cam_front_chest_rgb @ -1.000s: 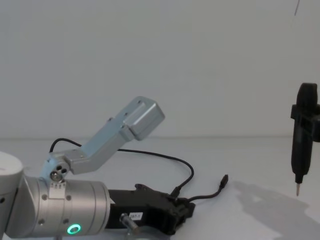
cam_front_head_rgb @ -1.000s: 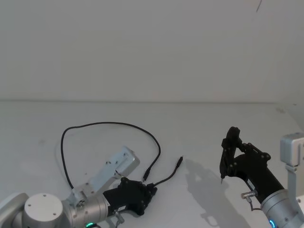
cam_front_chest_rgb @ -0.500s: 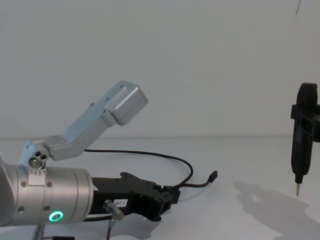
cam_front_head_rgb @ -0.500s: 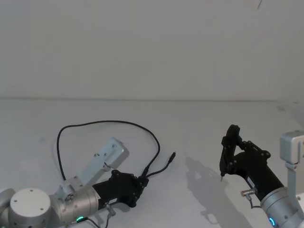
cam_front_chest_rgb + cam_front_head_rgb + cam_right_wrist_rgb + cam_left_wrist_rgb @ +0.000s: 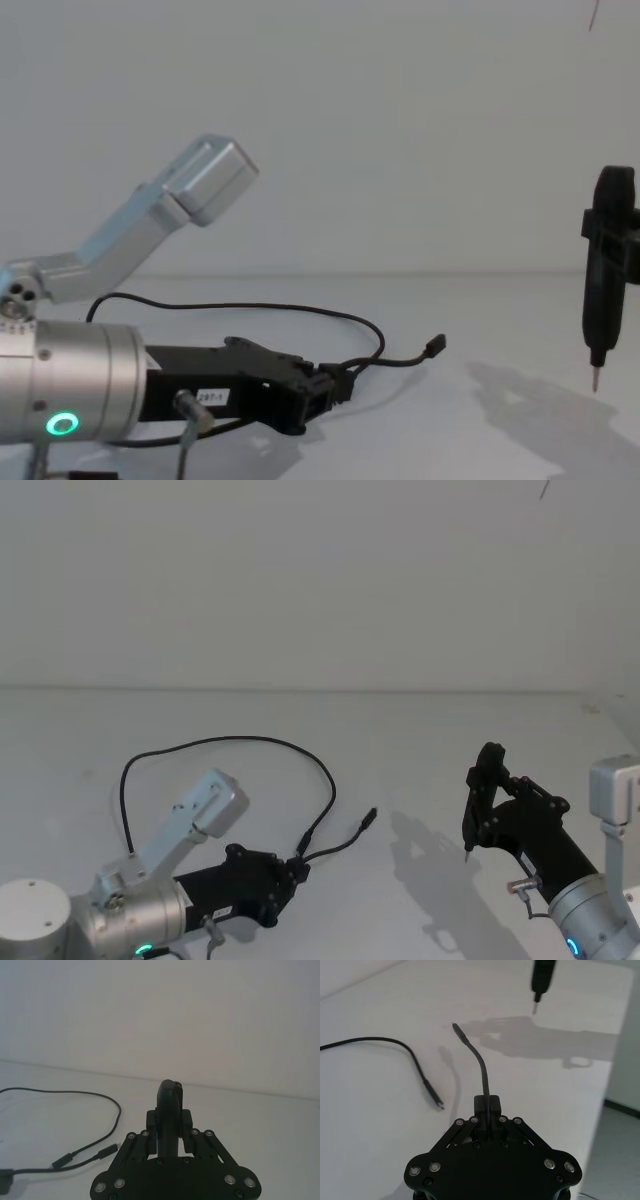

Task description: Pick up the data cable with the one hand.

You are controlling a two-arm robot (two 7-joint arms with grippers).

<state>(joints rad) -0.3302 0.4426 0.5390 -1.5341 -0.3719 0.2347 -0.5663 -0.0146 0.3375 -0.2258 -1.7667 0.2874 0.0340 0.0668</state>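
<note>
— Logging the left gripper (image 5: pixel 487 1105): low over the table (image 5: pixel 420 730), jaws pinching the data cable (image 5: pixel 250 740) a short way back from one plug (image 5: pixel 437 343). Held end raised off the surface, poking forward in the air.

— Noted. Rest of the cord?

— Lying on the table in one wide loop, curving out and back, second plug (image 5: pixel 434 1096) flat just beside the gripper. Right gripper (image 5: pixel 480 800) parked well off to the right, jaws closed on a black electric screwdriver.

— Risks from here?

— Thin cord, narrow bite: likely to slide through the pinch on the lift, dragged by the weight of the loop. Worse with a fast pull.

— Anything to catch on?

— Possibly the silver bracket (image 5: pixel 190 815) on the left wrist, with the loop running close by its base. Could hook there and tug the cord out. Second plug also apt to swing and snag.

— Remedy?

— Lifting slow and straight up, watching for creep at the pinch.
</note>
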